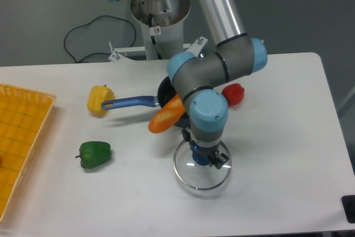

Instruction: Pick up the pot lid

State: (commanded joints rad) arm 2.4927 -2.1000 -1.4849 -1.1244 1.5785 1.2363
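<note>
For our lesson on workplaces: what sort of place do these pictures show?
Probably a robotics lab, judging by the jointed robot arm, the loose black cable and the toy-like green pepper.
</note>
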